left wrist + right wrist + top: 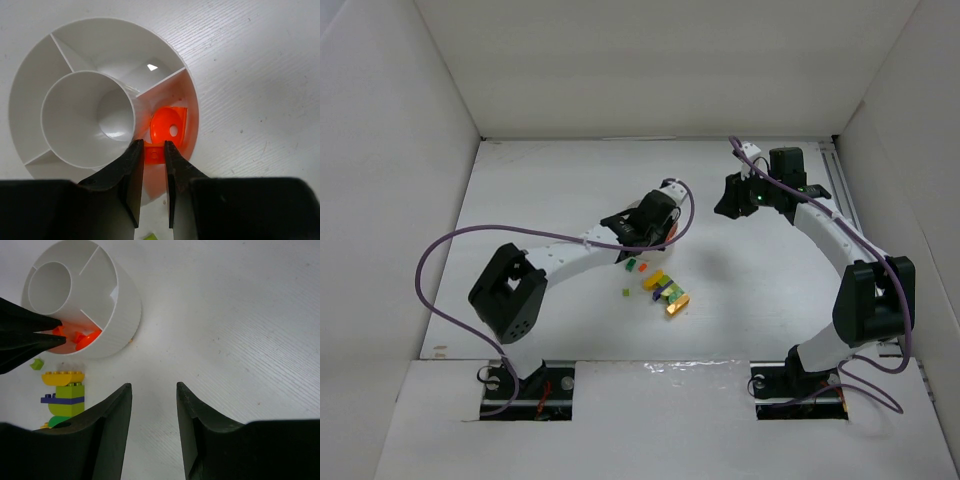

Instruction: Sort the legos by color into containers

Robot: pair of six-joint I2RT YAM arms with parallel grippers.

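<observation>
Left tool [154, 149] is clamped on an orange brick [156, 155] inside a wedge of the dish [30, 100]. My right tool [154, 405] hangs open and empty over the counter [240, 315], far right of the clump [64, 395].

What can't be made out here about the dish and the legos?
Left wrist view: the near side of the dish is hidden behind the left end effector, shut on an orange piece.
Top view: the left arm covers nearly all the dish; compartments unreadable.
Right wrist view: the lower end of the clump is behind a finger of the open right end effector.
Top view: loose bits too small for shape.
</observation>
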